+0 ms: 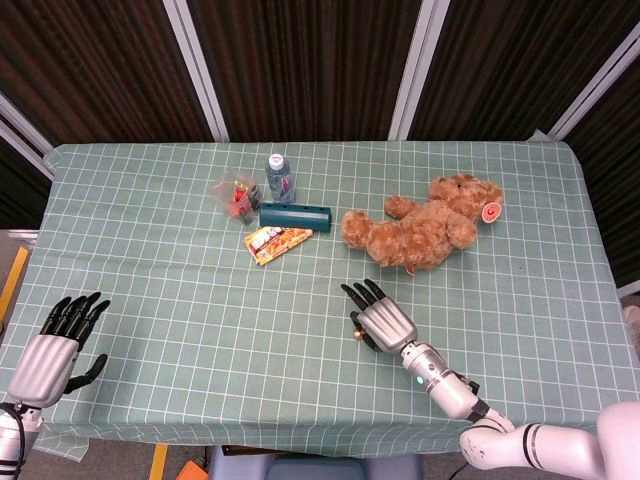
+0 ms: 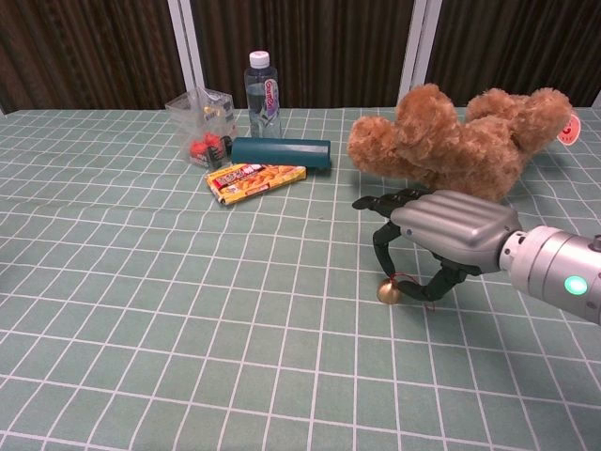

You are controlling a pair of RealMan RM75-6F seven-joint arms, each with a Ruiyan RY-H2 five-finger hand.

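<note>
The small brass bell [image 2: 387,291] sits on the table [image 1: 150,260] just in front of the teddy bear [image 2: 460,141], and your right hand [image 2: 441,230] arches over it, palm down. Your fingers [image 2: 383,246] are curled around it, a fingertip and the thumb meeting at the thin red loop on top; it looks like a pinch on that loop, with the bell's base apparently still touching the cloth. So you seem to be at the grasp itself. Next, I'd judge, comes a slow, straight lift, keeping the pinch firm since the loop is thin and the bell could slip. Your left hand [image 1: 48,352] hovers above the near left table edge, fingers spread, holding nothing.
</note>
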